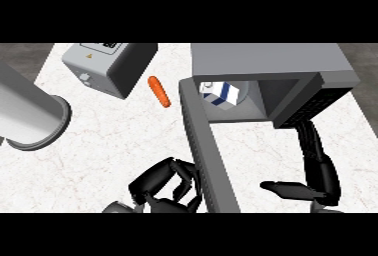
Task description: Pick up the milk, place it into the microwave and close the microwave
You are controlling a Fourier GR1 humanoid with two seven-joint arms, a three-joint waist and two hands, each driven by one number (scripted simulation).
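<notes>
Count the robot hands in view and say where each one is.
2. The left hand is at the lower middle, fingers curled, against the open microwave door. The right hand is at the lower right, fingers stretched toward the microwave front.

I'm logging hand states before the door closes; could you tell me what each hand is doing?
Left hand: shut, fingers curled, holding nothing, beside the microwave door.
Right hand: open, fingers extended, holding nothing.

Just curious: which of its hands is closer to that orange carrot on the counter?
Left. The left hand sits below the carrot, left of the open microwave door; the right hand is beyond that door.
</notes>
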